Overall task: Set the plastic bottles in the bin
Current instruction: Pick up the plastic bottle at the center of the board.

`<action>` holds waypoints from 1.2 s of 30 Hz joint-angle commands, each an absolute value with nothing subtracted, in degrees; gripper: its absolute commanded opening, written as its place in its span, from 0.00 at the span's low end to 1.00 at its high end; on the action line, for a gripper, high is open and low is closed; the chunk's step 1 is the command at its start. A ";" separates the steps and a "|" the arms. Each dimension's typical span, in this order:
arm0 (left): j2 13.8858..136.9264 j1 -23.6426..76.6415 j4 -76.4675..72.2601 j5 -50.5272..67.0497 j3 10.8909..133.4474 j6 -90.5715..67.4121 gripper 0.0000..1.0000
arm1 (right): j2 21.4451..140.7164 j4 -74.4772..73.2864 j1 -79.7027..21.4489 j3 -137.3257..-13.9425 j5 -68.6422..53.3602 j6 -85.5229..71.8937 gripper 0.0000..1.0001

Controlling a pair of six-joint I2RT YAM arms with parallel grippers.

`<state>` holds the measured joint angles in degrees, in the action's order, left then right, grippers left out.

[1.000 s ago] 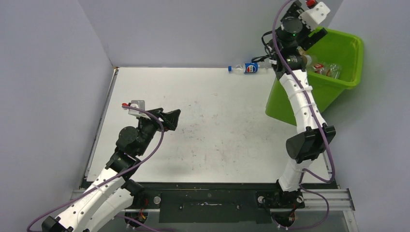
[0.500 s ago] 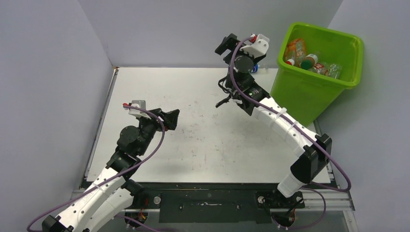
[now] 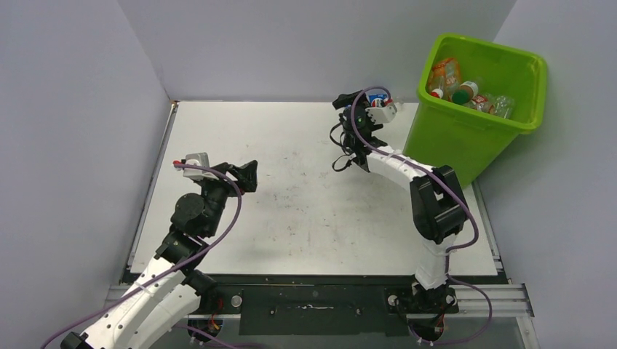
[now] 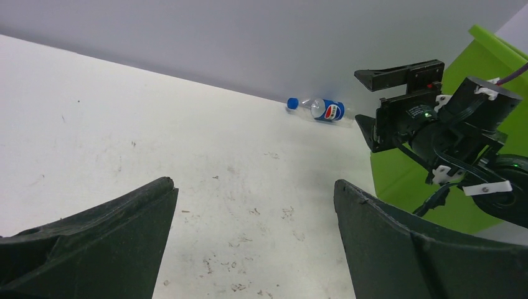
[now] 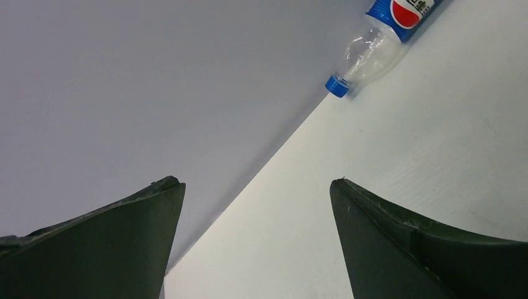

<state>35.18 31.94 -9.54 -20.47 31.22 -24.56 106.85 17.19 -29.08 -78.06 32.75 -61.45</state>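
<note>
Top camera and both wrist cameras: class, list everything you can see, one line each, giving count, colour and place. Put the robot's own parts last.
Bottle on the table: one, clear with blue label and blue cap, lying on its side at the far edge by the back wall.
Bottles in the bin: several, exact count unclear, clear and orange, piled inside.
Bin: one, lime green, upright at the table's far right corner.
Table: one, white, scuffed.
Walls: three, grey, around the table.
Left arm: one, white and black, near left; its fingers black, open, empty.
Right arm: one, white and black, reaching far; its fingers black, open, empty, near the lying bottle.
</note>
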 commanded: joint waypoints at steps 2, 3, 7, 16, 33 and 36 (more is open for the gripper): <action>35.51 32.34 -9.94 -21.61 32.17 -23.64 0.96 | 112.25 22.53 -26.06 -77.57 33.38 -78.55 0.90; 35.55 32.42 -9.93 -21.73 32.09 -23.71 0.96 | 113.50 21.76 -25.57 -77.96 33.97 -80.69 0.90; 35.60 33.25 -9.78 -23.25 31.95 -23.56 0.96 | 118.50 23.39 -23.70 -77.77 34.34 -86.60 0.90; 36.08 34.33 -9.68 -26.25 31.54 -22.91 0.96 | 132.00 23.98 -20.92 -85.80 34.24 -92.27 0.91; 38.29 34.66 -9.89 -26.46 31.64 -22.32 0.96 | 151.69 19.50 -16.37 -109.43 31.17 -93.43 0.91; 38.24 34.63 -9.94 -26.56 31.64 -22.16 0.96 | 154.78 18.14 -15.69 -112.98 29.91 -94.07 0.92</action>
